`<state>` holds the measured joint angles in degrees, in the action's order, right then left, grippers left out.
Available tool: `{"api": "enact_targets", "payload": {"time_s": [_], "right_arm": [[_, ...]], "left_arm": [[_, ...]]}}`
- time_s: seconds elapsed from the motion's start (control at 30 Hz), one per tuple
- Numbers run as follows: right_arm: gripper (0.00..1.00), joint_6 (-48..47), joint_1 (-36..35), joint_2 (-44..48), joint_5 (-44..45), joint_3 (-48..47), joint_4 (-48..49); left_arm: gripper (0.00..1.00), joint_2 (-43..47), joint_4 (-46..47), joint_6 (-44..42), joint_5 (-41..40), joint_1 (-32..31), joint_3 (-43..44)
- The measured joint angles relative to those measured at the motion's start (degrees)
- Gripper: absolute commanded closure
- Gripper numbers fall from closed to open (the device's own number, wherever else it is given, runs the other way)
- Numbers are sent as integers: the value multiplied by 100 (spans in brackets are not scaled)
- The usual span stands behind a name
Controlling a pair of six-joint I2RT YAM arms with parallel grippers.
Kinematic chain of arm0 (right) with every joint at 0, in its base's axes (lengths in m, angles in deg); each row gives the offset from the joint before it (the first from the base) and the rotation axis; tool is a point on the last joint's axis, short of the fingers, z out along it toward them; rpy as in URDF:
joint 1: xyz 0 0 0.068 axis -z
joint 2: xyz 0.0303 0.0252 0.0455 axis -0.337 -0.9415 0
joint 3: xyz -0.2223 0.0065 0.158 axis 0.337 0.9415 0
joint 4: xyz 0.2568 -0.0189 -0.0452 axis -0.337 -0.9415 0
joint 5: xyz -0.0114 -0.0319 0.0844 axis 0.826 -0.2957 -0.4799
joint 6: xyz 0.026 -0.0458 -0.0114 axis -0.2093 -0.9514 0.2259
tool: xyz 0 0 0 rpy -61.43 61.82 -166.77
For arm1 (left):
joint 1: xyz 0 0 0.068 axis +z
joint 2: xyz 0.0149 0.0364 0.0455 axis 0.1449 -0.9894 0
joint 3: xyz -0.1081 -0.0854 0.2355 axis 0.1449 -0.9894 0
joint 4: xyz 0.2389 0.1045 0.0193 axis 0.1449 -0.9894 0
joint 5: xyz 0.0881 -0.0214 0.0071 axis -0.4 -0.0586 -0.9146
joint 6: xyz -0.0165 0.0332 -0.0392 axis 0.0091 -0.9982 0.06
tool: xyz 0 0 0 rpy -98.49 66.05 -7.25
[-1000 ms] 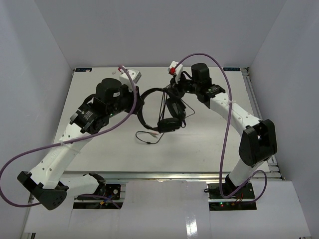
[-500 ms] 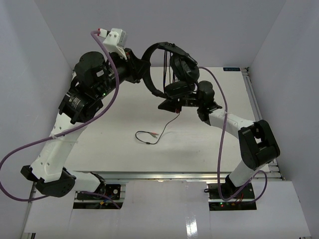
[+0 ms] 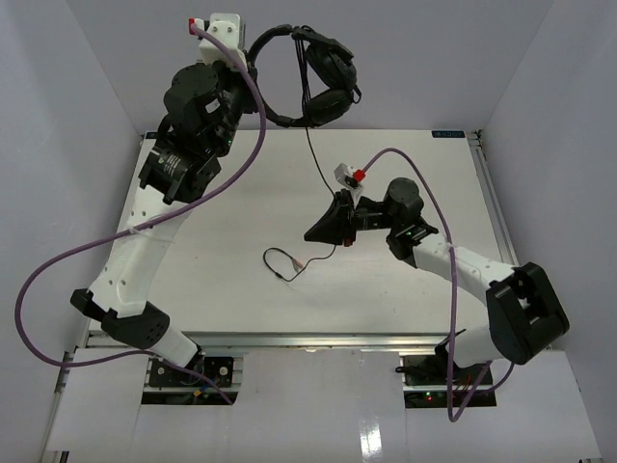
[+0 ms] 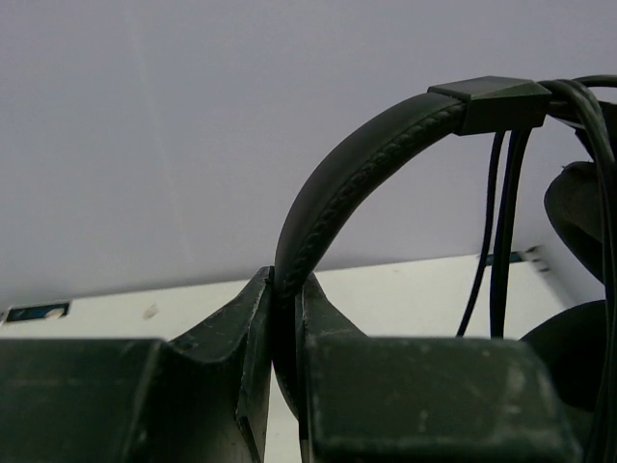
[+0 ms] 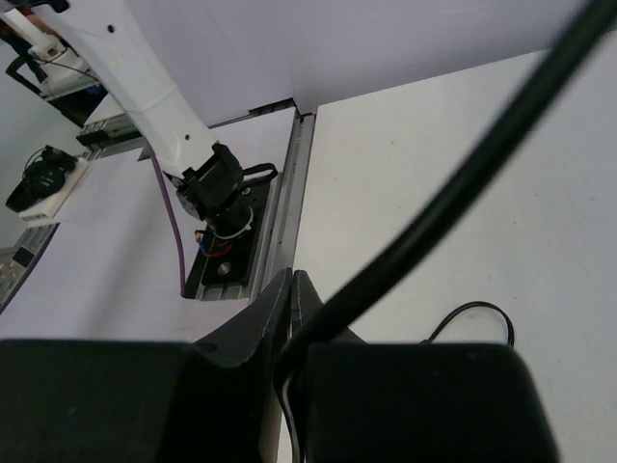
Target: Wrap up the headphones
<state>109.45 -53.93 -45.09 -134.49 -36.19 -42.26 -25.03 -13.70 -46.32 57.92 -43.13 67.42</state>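
The headphones (image 3: 331,69) hang in the air over the far edge of the bench (image 3: 222,289), left of centre, in front of the back wall (image 3: 434,58). Their headband (image 4: 357,154) arcs up and to the right from where it is held. The two earcups (image 3: 325,104) sit close together at the right end of the arc, one above the other in the top view.

The left fingers (image 4: 246,328) are pressed against the headband from both sides, pinching it near the middle of its arc, with that arm raised high at the far left.

The thin black cable (image 3: 315,159) drops from the earcups toward the near side and runs down to the middle of the bench. There the right fingers (image 5: 260,318) pinch it, nearly closed with only the cable between them. This arm is lower, well above the bench and reaching left. Beyond the fingers the cable trails left onto the bench. It lies in a loose curve, and its free end (image 3: 281,276) rests on the surface.
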Motion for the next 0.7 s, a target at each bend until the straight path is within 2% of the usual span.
{"api": "enact_targets", "payload": {"time_s": [0.13,0.3,0.57,0.7], "right_arm": [[92,-578,-17,526,-116,63,-682],[92,-1665,-170,741,67,1,-2211],[92,-4007,-1019,795,1453,-940,-5074],[92,-4946,-1166,898,2513,-1762,-5940]], "left_arm": [[100,2,-11,-125,-64,601,-718],[100,-27,-188,40,83,1458,-1302],[100,-79,-80,186,326,1828,-1900],[100,-258,27,189,437,1950,-2522]]}}
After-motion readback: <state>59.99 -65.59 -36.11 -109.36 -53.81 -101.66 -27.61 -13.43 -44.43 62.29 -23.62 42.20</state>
